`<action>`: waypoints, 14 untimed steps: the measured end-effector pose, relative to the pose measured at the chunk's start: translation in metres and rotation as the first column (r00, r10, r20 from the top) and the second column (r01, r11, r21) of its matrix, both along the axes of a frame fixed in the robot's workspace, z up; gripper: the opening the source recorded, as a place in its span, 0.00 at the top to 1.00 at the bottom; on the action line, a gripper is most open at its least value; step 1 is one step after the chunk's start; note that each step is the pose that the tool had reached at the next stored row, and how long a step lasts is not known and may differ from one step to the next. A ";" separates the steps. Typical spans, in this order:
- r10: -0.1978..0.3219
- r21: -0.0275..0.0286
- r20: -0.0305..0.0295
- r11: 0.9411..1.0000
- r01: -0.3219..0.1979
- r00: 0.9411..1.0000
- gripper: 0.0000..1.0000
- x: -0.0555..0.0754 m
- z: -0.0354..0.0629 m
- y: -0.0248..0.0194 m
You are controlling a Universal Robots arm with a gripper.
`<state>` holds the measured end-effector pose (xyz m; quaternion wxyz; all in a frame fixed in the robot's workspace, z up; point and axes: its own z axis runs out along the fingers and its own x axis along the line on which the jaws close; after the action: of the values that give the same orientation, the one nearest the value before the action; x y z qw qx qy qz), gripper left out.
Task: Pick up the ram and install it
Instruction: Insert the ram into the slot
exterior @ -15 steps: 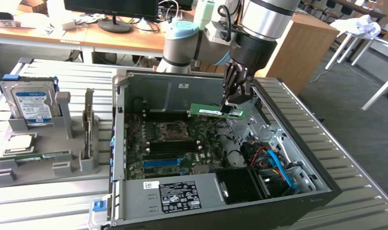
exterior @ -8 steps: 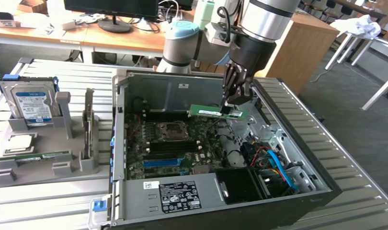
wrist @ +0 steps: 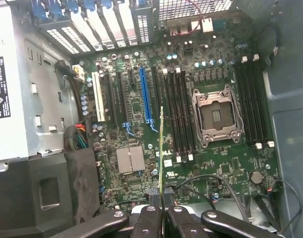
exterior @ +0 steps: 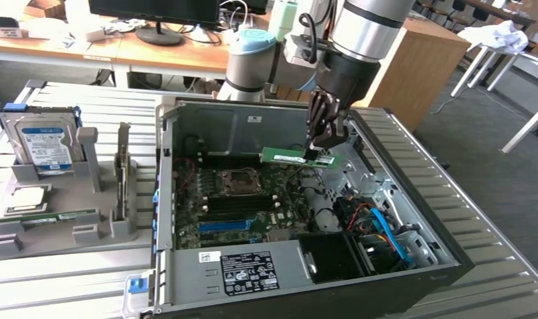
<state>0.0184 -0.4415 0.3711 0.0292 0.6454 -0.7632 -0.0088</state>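
Ram, the long thin green circuit-board stick with a white sticker (exterior: 300,158), is off its rack and in the air, so you are at the carry-and-line-up step of the install, by my reading.

Start with the big black open computer case (exterior: 446,256) lying on its side on the slatted table. The grey moulded parts holder (exterior: 56,232) sits at its nine o'clock in the exterior view, with the silver hard drive with a blue-white label (exterior: 38,143) standing in it.

Inside the case lies the green motherboard (exterior: 242,203). Its square metal processor socket (exterior: 240,179) stands empty.

The arm's black two-finger gripper (exterior: 321,151) hangs over the board, pinched shut on the stick's upper edge. You hold the stick level, at about two o'clock from the socket in the exterior view, clear of the board and touching nothing else.

In the wrist view the stick (wrist: 161,148) shows edge-on between the fingers (wrist: 150,220), running roughly parallel to the long black memory slots (wrist: 178,114) beside the socket (wrist: 214,116).

Seating, as I judge it, calls for that edge squarely over one slot, the notch matched and the end latches open. Whether they are open I cannot tell.
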 end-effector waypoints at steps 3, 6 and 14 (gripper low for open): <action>0.000 0.000 0.000 1.000 0.000 1.000 0.87 0.000 -0.0017 0.0000; 0.000 0.000 0.000 1.000 0.000 1.000 0.87 -0.001 -0.0035 0.0000; 0.000 0.000 0.000 1.000 0.000 1.000 0.87 -0.001 -0.0076 0.0000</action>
<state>0.0170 -0.4415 0.3635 0.0292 0.6455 -0.7632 -0.0088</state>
